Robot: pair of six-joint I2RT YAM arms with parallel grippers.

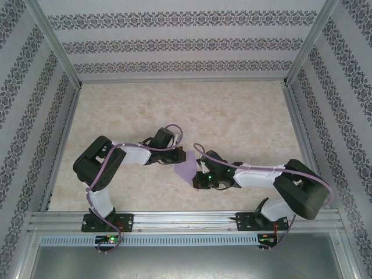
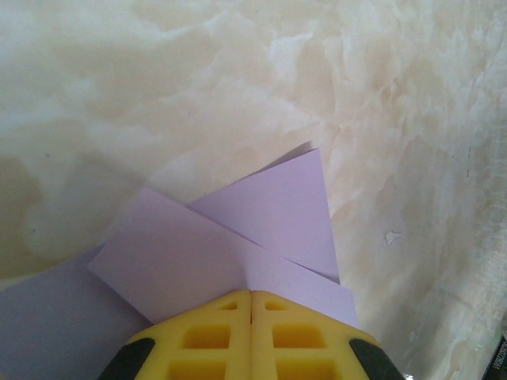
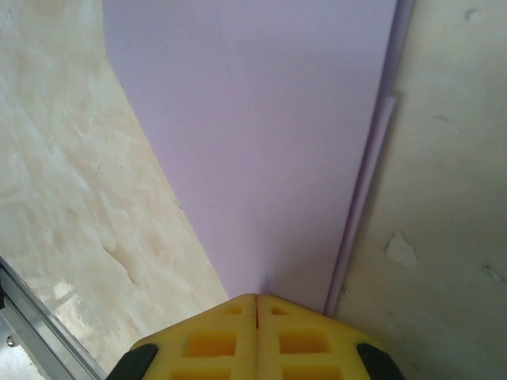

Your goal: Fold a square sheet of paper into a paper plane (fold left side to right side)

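Left fingers and right fingers are pressed together, tips on the half-folded paper plane. Uneven pressure could skid it across the surface, skewing creases.

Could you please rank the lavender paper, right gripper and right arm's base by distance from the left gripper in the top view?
1. Lavender paper, right at the left gripper, centre.
2. Right gripper, at the paper's near-right side.
3. Right arm's base, farthest, at the near edge on the right.
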